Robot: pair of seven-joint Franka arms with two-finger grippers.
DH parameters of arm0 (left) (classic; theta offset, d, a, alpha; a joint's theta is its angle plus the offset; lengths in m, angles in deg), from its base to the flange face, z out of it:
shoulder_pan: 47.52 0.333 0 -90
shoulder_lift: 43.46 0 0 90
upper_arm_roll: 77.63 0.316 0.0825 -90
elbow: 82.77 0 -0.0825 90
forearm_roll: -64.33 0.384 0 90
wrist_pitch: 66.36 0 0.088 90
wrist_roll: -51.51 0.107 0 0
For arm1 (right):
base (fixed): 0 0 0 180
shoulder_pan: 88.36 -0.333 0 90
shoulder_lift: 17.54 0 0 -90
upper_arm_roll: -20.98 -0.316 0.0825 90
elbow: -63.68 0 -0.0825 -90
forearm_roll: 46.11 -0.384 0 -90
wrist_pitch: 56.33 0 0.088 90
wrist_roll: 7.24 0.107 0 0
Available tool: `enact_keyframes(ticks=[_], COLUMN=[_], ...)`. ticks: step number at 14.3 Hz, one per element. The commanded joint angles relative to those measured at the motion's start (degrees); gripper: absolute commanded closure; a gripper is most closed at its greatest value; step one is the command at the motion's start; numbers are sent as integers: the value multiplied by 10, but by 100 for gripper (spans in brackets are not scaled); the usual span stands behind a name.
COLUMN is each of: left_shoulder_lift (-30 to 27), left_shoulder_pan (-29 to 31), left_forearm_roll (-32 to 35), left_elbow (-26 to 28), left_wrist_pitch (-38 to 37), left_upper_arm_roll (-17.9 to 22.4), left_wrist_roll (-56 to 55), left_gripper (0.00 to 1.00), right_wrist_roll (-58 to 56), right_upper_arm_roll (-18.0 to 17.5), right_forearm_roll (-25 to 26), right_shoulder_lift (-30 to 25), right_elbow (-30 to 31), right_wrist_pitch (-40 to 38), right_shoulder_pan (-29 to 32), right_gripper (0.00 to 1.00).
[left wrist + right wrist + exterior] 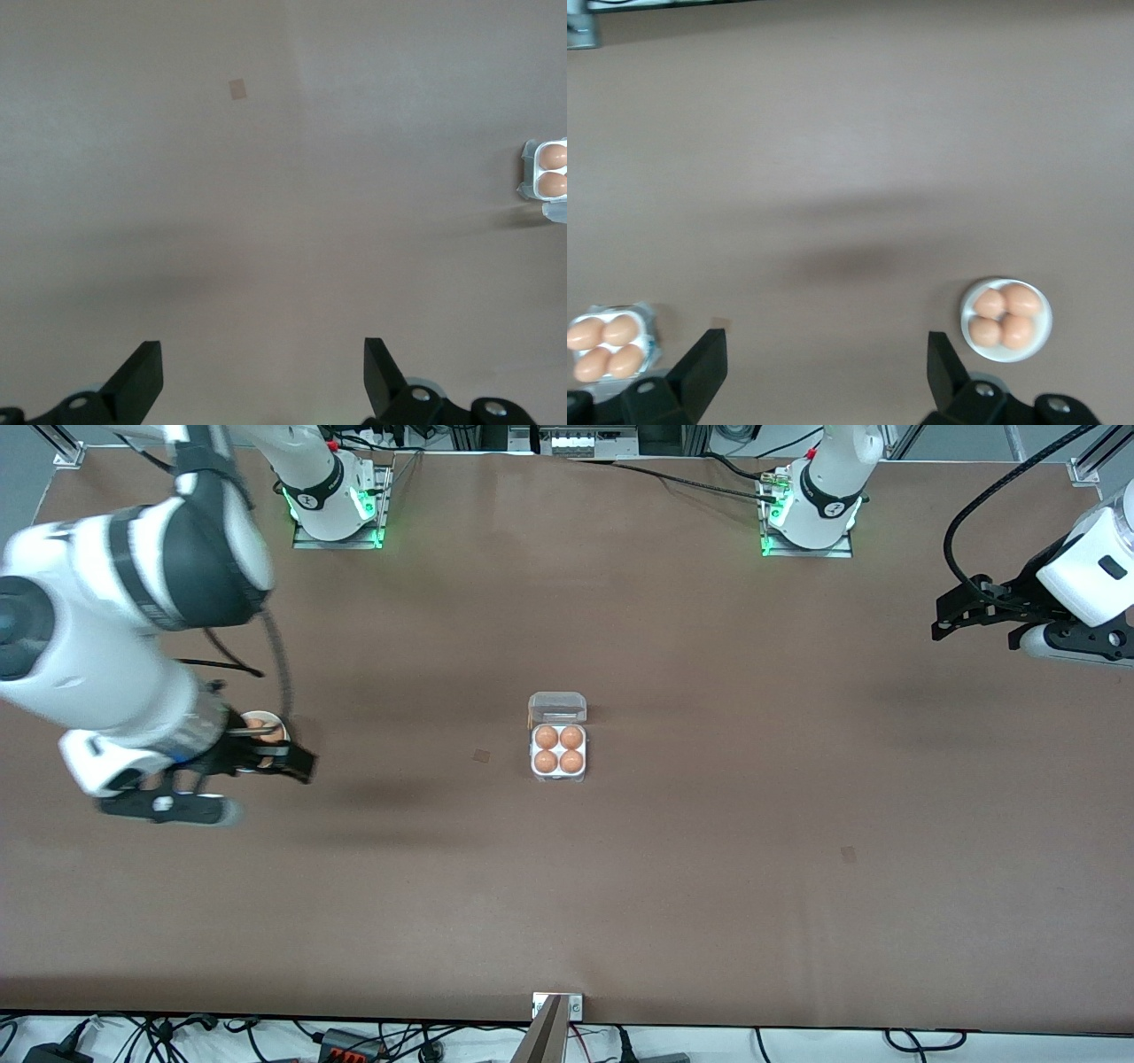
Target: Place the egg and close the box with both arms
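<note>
The brown table (673, 886) is the widest thing here, and the box (559, 750) at its middle serves as the landmark. The right arm (97, 646) reaches out well away from the box, toward its own end of the table, and its right gripper (297, 766) hangs over the white bowl (263, 726) with jaws spread wide and nothing between them. The left arm (1085, 571) waits well off from the box at the other end, its left gripper (941, 627) over bare table, also fully spread and empty. The bowl, seen from the right wrist, holds four eggs (1005, 316). The box has its clear lid (557, 707) swung up and back toward the robots' bases, and all four cells are filled with brown eggs (559, 748). Judging by that, the egg placing looks finished, since no cell is free; what is left is bringing both grippers in to the box and folding the lid down until it shuts
</note>
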Motion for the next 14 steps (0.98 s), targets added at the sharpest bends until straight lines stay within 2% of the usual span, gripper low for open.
enact_keyframes(ticks=[1,3,5,7,11,14], left_shoulder_lift=[8,9,11,12,12,13], left_shoulder_pan=[3,10,25,26,26,27], left_forearm_roll=[-10,-26,-39,-39,-39,-39], left_elbow=[-17,-15,-15,-15,-15,-14], left_wrist_pitch=[-16,-16,-17,-17,-17,-17], left_upper_arm_roll=[2,3,3,3,3,3], left_wrist_roll=[9,9,10,10,10,10], left_gripper=[0,0,0,0,0,0], right_wrist_roll=[-14,-19,-82,-130,-153,-153], right_upper_arm_roll=[-6,-26,-46,-46,-46,-46], right_forearm_roll=[4,2,3,7,38,39], right_shoulder_lift=[-19,-46,-77,-103,-122,-177], right_elbow=[13,23,49,73,95,179], right_wrist_pitch=[-16,-21,-24,-23,-29,-4], right_shoulder_pan=[27,79,129,141,137,137], right_gripper=[0,0,0,0,0,0])
